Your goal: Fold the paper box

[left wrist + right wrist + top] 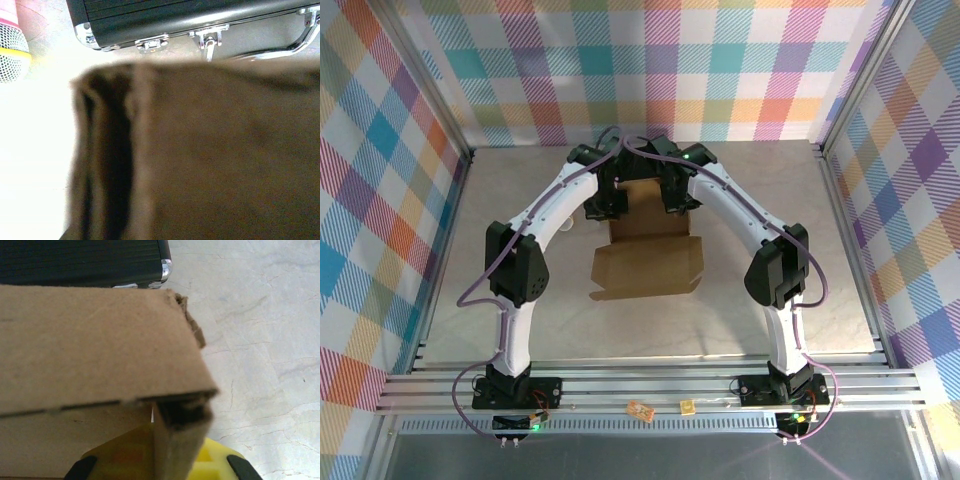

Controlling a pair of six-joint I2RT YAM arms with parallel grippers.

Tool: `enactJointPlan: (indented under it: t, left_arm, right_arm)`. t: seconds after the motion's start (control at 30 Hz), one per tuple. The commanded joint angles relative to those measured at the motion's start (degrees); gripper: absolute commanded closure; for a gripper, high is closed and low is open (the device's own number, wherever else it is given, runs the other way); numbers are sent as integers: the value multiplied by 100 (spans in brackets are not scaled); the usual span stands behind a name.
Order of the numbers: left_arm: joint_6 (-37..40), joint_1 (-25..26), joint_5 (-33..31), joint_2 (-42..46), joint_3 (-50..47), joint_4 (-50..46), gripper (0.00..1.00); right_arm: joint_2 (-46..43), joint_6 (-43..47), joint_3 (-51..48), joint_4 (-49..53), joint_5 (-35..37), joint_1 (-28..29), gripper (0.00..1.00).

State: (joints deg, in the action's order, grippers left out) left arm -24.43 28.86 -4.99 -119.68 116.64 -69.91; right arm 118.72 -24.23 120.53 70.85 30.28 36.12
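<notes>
The paper box [645,265] sits clamped by left tool [604,206] and right tool [677,203]; wrist views add black case [80,262].

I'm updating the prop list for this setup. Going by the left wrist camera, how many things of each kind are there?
paper box, brown cardboard: 1
black hard case with metal latches: 1
mesh-headed microphone-like object: 1
Total: 3

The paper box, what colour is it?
The paper box is plain brown; the right wrist view shows it best.
</notes>
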Motion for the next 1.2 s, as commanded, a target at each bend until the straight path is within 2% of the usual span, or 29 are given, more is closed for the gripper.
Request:
enactJointPlan:
  t: [0.0,0.1,0.37,0.83,1.0,1.17]
  left_arm:
    - [26,-22,-195,272,-238,244,96]
    - [73,-95,127,322,-398,413,85]
    - [219,-224,678,468,-698,718,67]
    - [302,-248,828,852,-952,1038,55]
    - [384,-269,701,705,-914,703,55]
    - [354,-267,659,670,-1064,790,55]
  right_arm:
    - [-37,59,69,417,-100,11,100]
    - [10,118,73,429,-245,-8,100]
    - [78,175,116,481,-506,-112,100]
    - [150,192,181,544,-552,-167,100]
    - [153,190,214,535,-593,-167,100]
    - [161,190,233,568,-637,-167,100]
